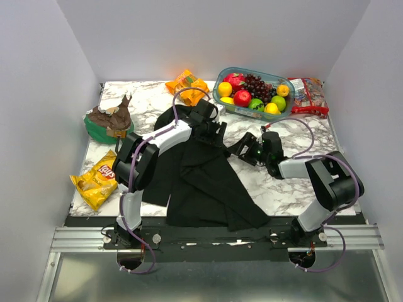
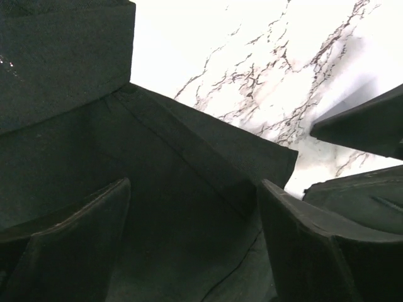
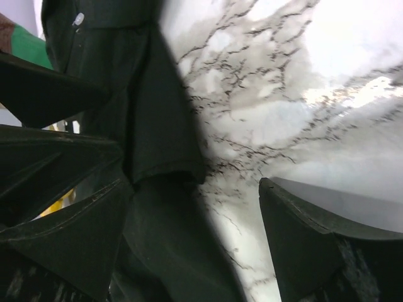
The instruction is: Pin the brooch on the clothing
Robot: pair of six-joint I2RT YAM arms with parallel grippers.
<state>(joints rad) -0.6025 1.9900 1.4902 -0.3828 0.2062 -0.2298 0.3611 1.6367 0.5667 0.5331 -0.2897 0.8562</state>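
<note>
The black shirt (image 1: 201, 179) lies crumpled on the marble table (image 1: 296, 182), spread from the middle toward the near edge. My left gripper (image 1: 213, 133) is open low over the shirt's upper part; in the left wrist view (image 2: 195, 242) only black cloth (image 2: 157, 189) lies between its fingers. My right gripper (image 1: 239, 148) is open at the shirt's right edge; in the right wrist view (image 3: 195, 242) it straddles the cloth edge (image 3: 157, 145) and bare marble. One small white button (image 3: 78, 19) shows there. The brooch is not visible in any view.
A clear tub of fruit (image 1: 253, 93) and a red packet (image 1: 308, 95) stand at the back right. An orange snack bag (image 1: 186, 85) is at the back, a green and brown bag (image 1: 110, 119) at the left, a yellow chip bag (image 1: 97, 179) near the left edge.
</note>
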